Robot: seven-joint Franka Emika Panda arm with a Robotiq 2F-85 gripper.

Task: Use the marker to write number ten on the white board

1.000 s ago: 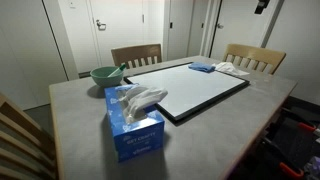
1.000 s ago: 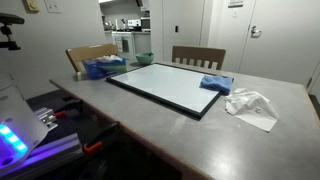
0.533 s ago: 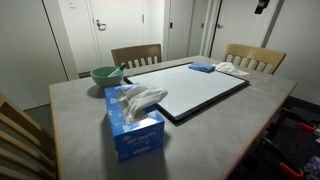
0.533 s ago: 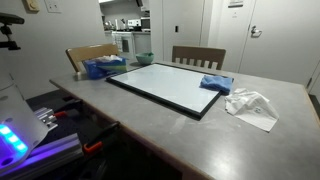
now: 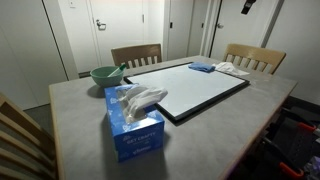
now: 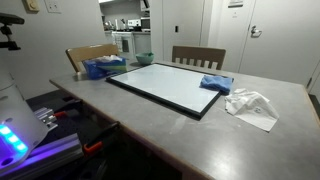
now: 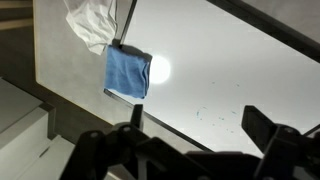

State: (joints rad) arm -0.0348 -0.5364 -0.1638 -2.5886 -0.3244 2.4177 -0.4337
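Pickup of the marker is the step in hand, as I judge it. Nothing is written yet on the large white board with its thin black frame [image 5: 195,90], which lies flat on the grey worktop [image 5: 70,105]. The robot's black gripper [image 7: 198,132] hangs high above one end of the board, its jaws spread as wide as they go and nothing between them. Below it in the wrist view, a small blue cloth pad [image 7: 128,72] lies at the board's edge, partly over the frame. A crumpled white tissue [image 7: 90,22] lies just beside the pad on the worktop.

The slim pale marker [image 5: 118,69] seems to lean slantwise in the round green bowl [image 5: 100,76], though it is so small from here that I would not swear to it. The bowl stands just off the opposite end of the board, well apart from the gripper.

The next move calls for the arm to cross the board and come down over the bowl. The open jaws would have to turn square across the tilted stick before closing, and keep clear of the bowl's rim.

I can make out nothing else in the bowl. The blue cardboard tissue box [image 5: 135,130] stands near the worktop's edge, with white tissue billowing from its top.
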